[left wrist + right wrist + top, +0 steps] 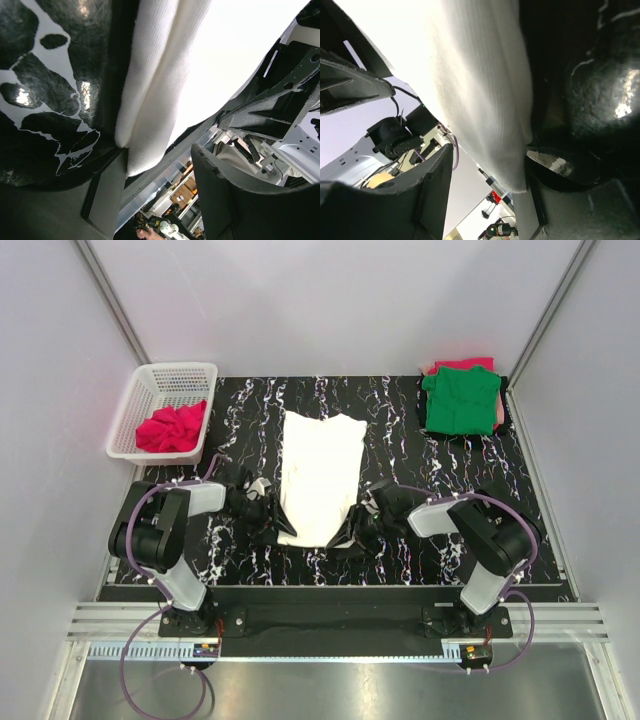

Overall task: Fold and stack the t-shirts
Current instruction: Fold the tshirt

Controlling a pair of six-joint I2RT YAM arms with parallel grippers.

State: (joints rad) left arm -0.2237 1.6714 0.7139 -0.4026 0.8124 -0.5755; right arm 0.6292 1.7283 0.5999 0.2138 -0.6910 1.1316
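A white t-shirt (320, 475), folded into a long strip, lies in the middle of the black marbled table. My left gripper (268, 527) is at its near left corner and my right gripper (350, 530) at its near right corner. In the left wrist view the shirt's corner (150, 125) rests against one finger, and the gripper (160, 200) is open. In the right wrist view the shirt's hem (485, 110) lies by one finger, and the gripper (485, 200) is open. A folded green t-shirt (460, 400) lies at the back right. A crumpled pinkish-red t-shirt (172, 428) sits in the basket.
A white plastic basket (150, 390) stands at the back left, partly off the table. Red and pale pink folded cloth (458, 365) shows under the green shirt. Grey walls enclose the table on three sides. The arm bases are on the rail at the near edge.
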